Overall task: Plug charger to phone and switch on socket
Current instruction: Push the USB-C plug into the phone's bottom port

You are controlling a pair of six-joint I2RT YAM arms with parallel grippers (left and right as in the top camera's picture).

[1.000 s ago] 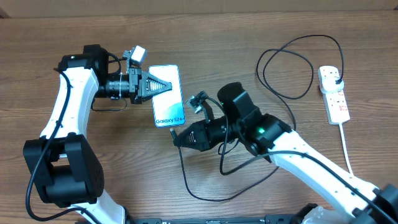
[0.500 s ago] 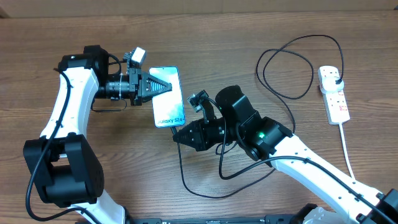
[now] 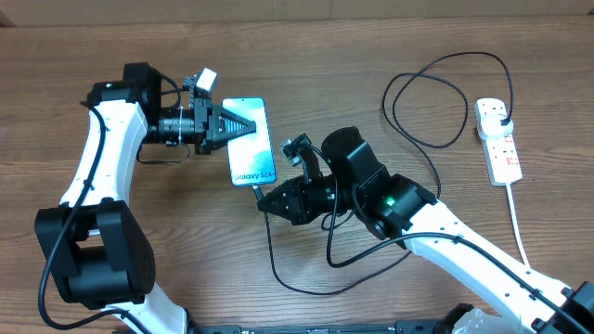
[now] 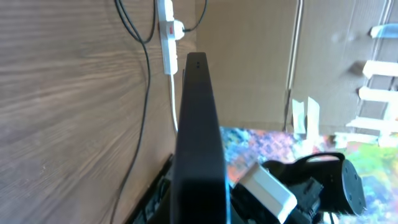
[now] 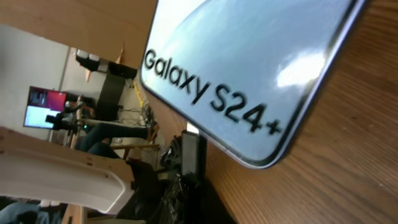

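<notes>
my left claw [image 3: 227, 128] clenched on phone [image 3: 252, 148], left of centre | my right claw [image 3: 263, 199] grasping charger [image 3: 270, 246] tip at its lower edge | risk: tip off the port, shoving phone askew

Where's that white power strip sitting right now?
In the overhead view, the socket lies flat on the right side of the table, beyond the right arm. The charger loops its black cable just to the socket's left.
</notes>
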